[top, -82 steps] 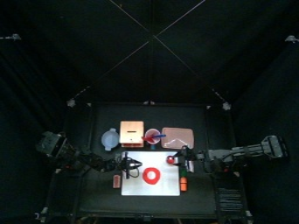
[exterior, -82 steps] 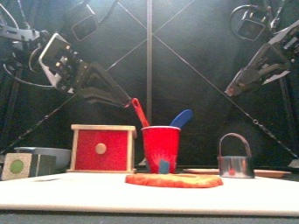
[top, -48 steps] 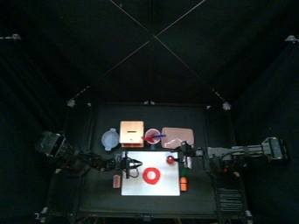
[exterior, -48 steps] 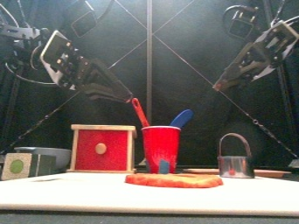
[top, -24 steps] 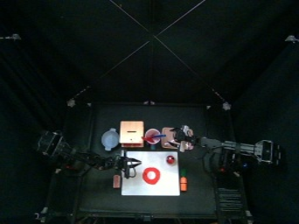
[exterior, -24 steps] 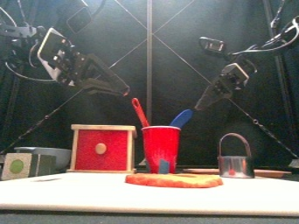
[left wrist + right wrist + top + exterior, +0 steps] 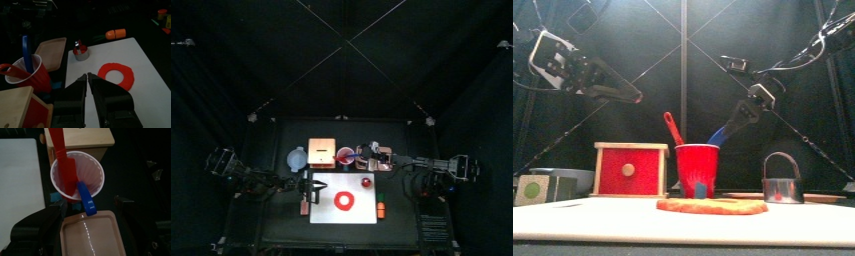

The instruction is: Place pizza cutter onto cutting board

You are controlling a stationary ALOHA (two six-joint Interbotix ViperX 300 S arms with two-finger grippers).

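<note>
- Hovering with jaws spread wide and empty, right claw (image 7: 85, 212) sits above the pink tray, beside the red cup (image 7: 77, 175).
- Pizza cutter (image 7: 85, 198), judged to be the blue-handled tool, stands in that cup, handle leaning toward the right arm.
- Left claw (image 7: 87, 86) is partly open, empty, over the cutting board (image 7: 321, 205).

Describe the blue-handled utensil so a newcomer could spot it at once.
Find the red wooden box at the back of the table, then the red cup right beside it. Two utensils stand in that cup: the blue-handled utensil leans toward the right arm's side, while its neighbour, the red-handled utensil, leans toward the box.
</note>
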